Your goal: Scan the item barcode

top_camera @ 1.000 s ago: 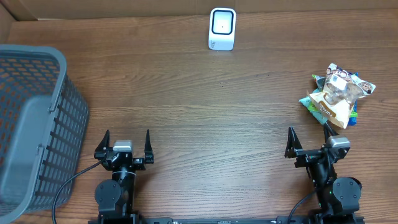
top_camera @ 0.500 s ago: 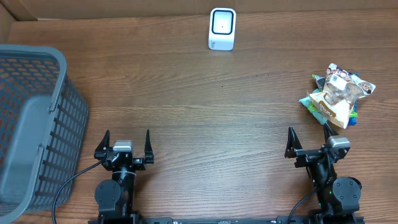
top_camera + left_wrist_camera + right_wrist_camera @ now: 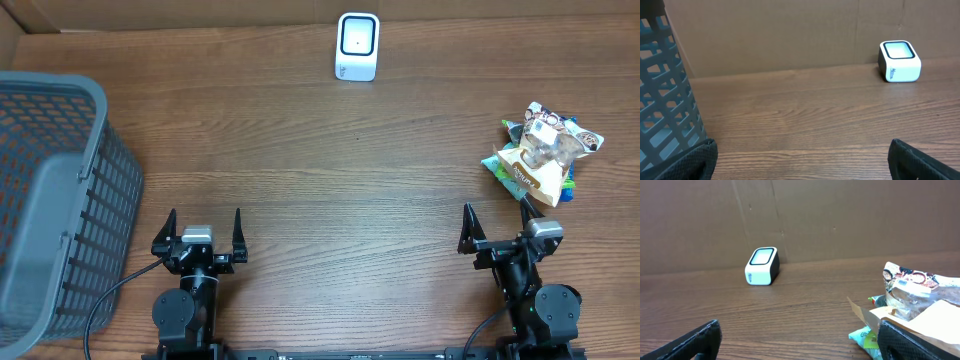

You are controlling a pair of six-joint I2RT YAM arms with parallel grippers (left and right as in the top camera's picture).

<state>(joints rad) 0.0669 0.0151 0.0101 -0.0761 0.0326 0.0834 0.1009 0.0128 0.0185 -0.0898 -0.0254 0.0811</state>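
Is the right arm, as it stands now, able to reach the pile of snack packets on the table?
Probably yes. The snack packets lie just ahead of the open right pincer, slightly to its right, with only bare table between them and nothing blocking the way.

Both arms were parked low at the near side in the overhead view, well apart from each other. The left arm (image 3: 183,310) was folded up compact, with the left gripper (image 3: 204,216) pointing straight ahead, jaws spread wide and empty. The right arm (image 3: 541,305) was in pretty much the same pose, and the right gripper (image 3: 496,211) was wide apart and empty too. On the wrist cams only the dark fingers (image 3: 687,161) poked into the bottom corners.
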